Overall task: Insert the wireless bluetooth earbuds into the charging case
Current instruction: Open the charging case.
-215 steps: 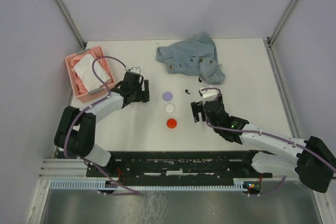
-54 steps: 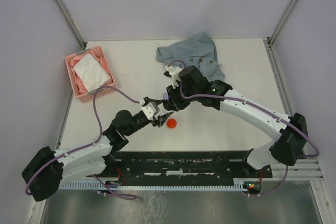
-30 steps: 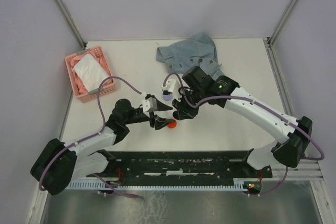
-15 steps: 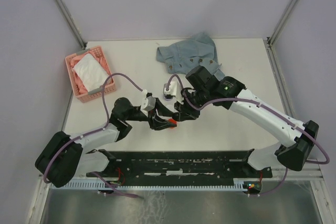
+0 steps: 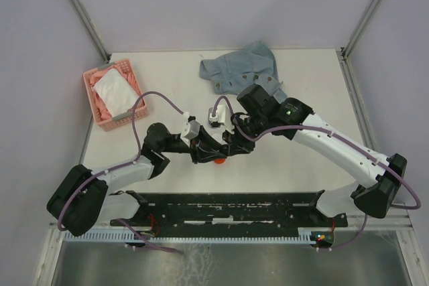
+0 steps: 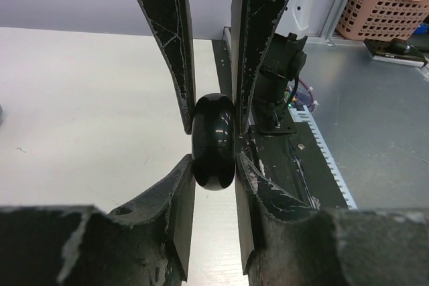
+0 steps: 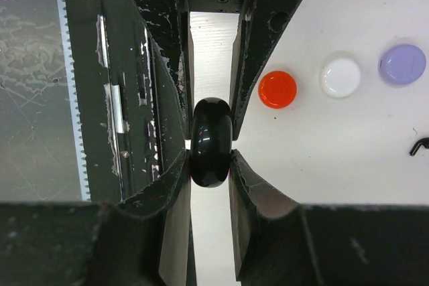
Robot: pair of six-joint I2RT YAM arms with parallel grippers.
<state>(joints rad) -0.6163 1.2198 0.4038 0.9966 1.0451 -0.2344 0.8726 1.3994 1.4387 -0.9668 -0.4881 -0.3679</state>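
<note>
Over the white counter (image 5: 167,92), left fingers (image 6: 184,185) and right fingers (image 7: 175,185) both pinch one round black case (image 6: 213,142).

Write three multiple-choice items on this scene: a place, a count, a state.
1. Where on the table is the pink basket? A left rear; B right front; C centre.
2. How many round cases lie on the table in the right wrist view? A two; B three; C five.
3. The black case is: A lying loose; B clamped by both grippers' fingers; C in the basket.

1 A: it sits in the far left corner.
2 B: red case, white case, lilac case.
3 B: left gripper and right gripper both pinch it.
</note>
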